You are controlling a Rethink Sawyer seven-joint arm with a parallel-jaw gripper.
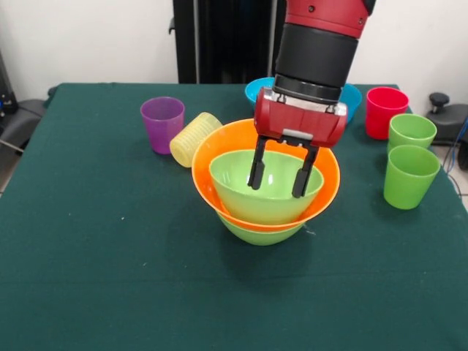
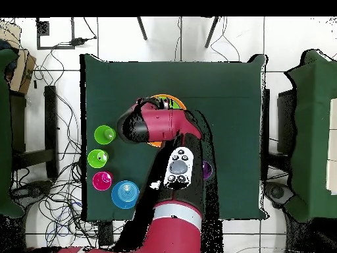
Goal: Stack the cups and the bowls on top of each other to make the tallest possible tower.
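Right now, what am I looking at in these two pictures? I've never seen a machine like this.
It is a robot arm, red and black, working at a green table. One picture is taken from across the table, facing the robot; the other looks straight down from above. The arm ends in a gripper, two black fingers, open and holding nothing, hanging inside the top bowl. That bowl belongs to the tower: a lime green bowl nested in an orange one, on another lime green bowl. Around it stand a purple cup, a red cup and two green cups; a yellow cup lies tipped against the tower. Blue bowls sit behind the arm.
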